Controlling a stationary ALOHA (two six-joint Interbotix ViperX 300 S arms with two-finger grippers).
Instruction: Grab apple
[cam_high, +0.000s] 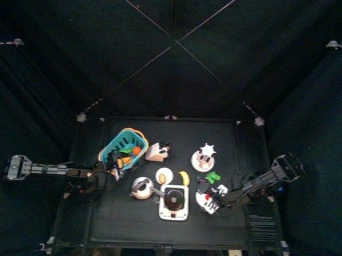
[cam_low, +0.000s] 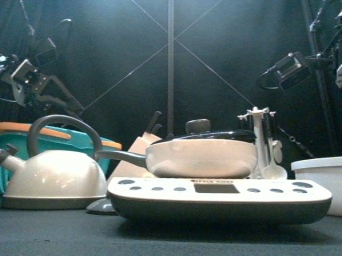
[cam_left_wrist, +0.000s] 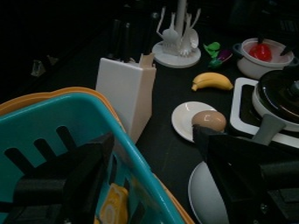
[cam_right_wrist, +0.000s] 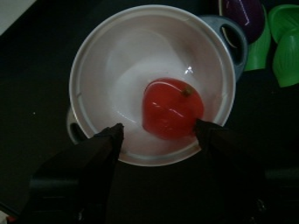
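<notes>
From the top view, you see the small black table (cam_high: 120, 215) crowded with items: a teal plastic basket with an orange rim (cam_high: 128, 150) toward the left, a white cutlery stand (cam_high: 205, 156) near the middle, and a white toy stove carrying a pan (cam_high: 175, 204) at the front; the left arm comes in low from the left beside the basket, and the right arm reaches in from the right over a white bowl (cam_high: 211, 200). In the front view, you face the flat white toy stove with a row of dark buttons (cam_low: 218, 198), a wide pale metal pan with a black knob (cam_low: 201, 155) seated on it, and a rounded cream kettle with a grey arched handle (cam_low: 54, 170) just beside it on the left. In the left wrist view, the left gripper (cam_left_wrist: 158, 188) hangs above the basket's slotted teal wall, its jaws standing apart and empty; a white rectangular knife block (cam_left_wrist: 125, 87), a curved yellow banana (cam_left_wrist: 212, 80) and a small white plate bearing a brown egg-shaped object (cam_left_wrist: 205, 118) lie beyond. In the right wrist view, the right gripper (cam_right_wrist: 159, 144) hovers with jaws spread wide and holding nothing, straddling the glossy red apple (cam_right_wrist: 173, 107), which rests inside the smooth round white bowl.
</notes>
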